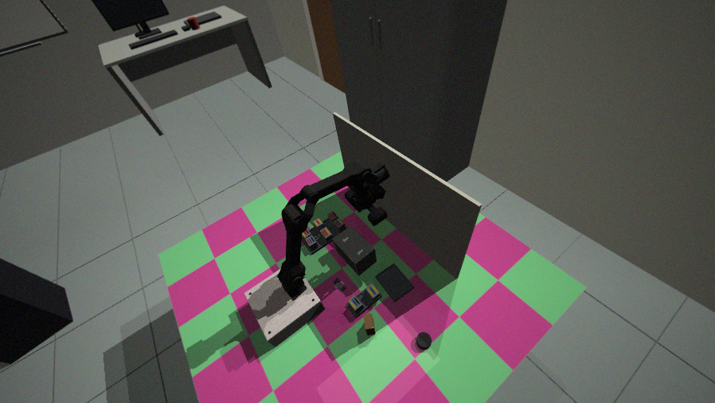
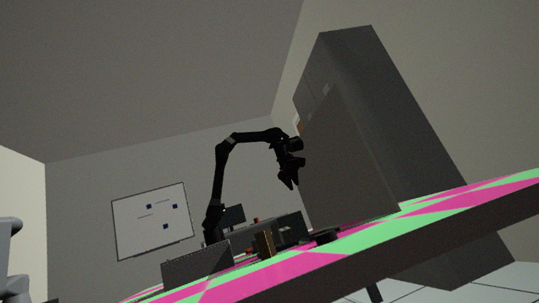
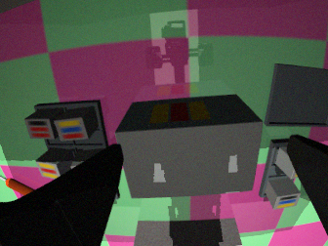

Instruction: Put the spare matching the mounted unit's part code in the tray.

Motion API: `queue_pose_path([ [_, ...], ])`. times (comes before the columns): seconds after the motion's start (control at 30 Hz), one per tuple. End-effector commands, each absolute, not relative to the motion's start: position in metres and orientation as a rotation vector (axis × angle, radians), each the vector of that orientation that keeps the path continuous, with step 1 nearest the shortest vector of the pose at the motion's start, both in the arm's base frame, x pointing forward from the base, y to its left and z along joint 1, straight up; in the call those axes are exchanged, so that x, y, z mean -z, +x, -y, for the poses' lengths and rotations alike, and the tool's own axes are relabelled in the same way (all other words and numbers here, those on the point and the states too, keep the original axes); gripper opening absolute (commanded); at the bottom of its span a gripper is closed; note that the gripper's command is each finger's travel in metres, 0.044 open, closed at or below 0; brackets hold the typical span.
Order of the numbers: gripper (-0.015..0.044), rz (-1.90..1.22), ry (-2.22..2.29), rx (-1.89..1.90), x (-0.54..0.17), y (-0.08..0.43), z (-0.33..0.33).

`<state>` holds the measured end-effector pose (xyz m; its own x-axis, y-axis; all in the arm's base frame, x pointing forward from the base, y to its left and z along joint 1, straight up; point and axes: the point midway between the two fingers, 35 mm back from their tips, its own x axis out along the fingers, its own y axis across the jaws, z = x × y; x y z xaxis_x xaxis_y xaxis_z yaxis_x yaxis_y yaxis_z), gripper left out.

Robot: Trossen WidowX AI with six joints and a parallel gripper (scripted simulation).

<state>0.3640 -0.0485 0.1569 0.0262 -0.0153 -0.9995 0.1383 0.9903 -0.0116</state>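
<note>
Fingers spread wide and empty, the gripper (image 1: pixel 374 207) hangs high over the checkered table (image 1: pixel 525 280), close to the upright board (image 1: pixel 415 210), looking back at the grey box (image 3: pixel 190 148). Three coloured stripes, dim and hard to read, show along the box's upper edge in the wrist view. Striped spares (image 1: pixel 320 231) lie in a cluster just beside the box, another pair (image 1: pixel 363 299) sits near the dark flat tray (image 1: pixel 394 282), and none lies in it.

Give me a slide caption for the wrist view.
Open, empty gripper looks down at the grey mounted unit, coloured bars dim on its back, striped spares on either side.
</note>
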Motion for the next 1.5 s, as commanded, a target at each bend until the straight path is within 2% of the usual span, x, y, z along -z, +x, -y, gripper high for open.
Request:
queue_pose_path([
  [0.0,0.0440,-1.543,0.084,0.094,-0.158,0.364,0.044],
  [0.47,0.0440,-1.544,0.072,0.083,-0.157,0.364,0.042],
  [0.7,0.0440,-1.511,-0.392,-0.384,-0.132,0.348,-0.065],
  [0.97,0.0440,-1.320,-0.975,-0.970,-0.098,0.282,-0.178],
  [1.17,0.0440,-1.267,-1.076,-1.072,-0.092,0.266,-0.195],
  [1.33,0.0309,-1.266,-1.077,-1.071,-0.058,0.274,-0.195],
  [1.47,0.0300,-1.266,-1.077,-1.071,-0.053,0.275,-0.195],
])
